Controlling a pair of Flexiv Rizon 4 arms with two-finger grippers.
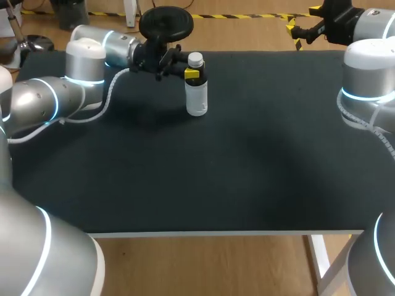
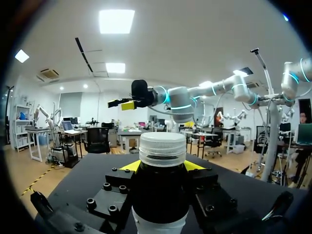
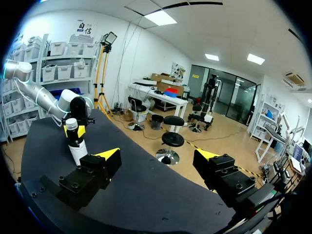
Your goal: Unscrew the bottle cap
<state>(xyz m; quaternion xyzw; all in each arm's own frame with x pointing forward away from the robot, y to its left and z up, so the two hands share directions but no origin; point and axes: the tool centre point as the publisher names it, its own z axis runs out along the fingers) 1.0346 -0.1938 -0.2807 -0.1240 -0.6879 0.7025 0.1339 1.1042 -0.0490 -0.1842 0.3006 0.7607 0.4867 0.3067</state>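
Left hand (image 2: 162, 168): clenched on the bottle (image 1: 196, 98), just under cap (image 1: 195, 59).
Bottle: stood upright, far-centre on counter (image 1: 247, 172), long axis vertical.
Right hand (image 1: 296, 31): released, hung well apart rightward; cap top uncovered.

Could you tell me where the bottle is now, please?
In the head view, the bottle stands upright toward the table's far edge, about midway across, gripped by the left claw.

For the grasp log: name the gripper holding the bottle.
The left gripper: it is shut on the bottle, while the right gripper is open, well apart from it.
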